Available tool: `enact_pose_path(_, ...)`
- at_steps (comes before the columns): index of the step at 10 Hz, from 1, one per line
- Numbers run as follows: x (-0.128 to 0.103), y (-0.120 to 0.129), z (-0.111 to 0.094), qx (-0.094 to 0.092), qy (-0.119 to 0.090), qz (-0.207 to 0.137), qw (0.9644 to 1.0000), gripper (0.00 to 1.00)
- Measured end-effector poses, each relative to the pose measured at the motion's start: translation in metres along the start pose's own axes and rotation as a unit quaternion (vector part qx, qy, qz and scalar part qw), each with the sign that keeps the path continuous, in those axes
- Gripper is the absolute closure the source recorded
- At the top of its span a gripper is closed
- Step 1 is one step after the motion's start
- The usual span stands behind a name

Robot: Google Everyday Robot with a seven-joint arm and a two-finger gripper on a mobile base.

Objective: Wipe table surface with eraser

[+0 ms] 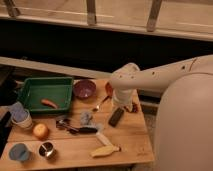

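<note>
The table surface (pixel 127 137) is a light tan wooden plank top filling the lower half of the view. The eraser (pixel 116 117), a small dark block, lies on it right of centre. My white arm reaches in from the right, and the gripper (pixel 121 103) hangs below the rounded wrist, just above the far end of the eraser. The wrist hides much of the gripper.
A green tray (pixel 30 86) holding an orange carrot (pixel 49 103) sits at the back left, with a purple bowl (pixel 85 89) beside it. A spoon (pixel 100 105), dark utensils (pixel 75 128), a cream brush (pixel 105 149), an orange fruit (pixel 40 131) and cups (pixel 20 118) are scattered about.
</note>
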Motion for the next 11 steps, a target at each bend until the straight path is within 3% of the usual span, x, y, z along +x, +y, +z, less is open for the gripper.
enact_pose_path(2, -0.004, 0.006, -0.001, -0.052, -0.003, -0.001, 0.9987, 0.36)
enact_pose_path(3, -0.006, 0.011, -0.002, -0.064, -0.005, -0.004, 0.9979, 0.36)
enact_pose_path(7, -0.005, 0.010, 0.008, -0.066, -0.001, -0.002, 0.9978, 0.36)
enact_pose_path(9, -0.006, 0.017, 0.034, -0.055, 0.009, -0.002, 0.9985, 0.36)
enact_pose_path(11, -0.009, 0.019, 0.045, -0.036, 0.008, 0.002, 0.9993, 0.36)
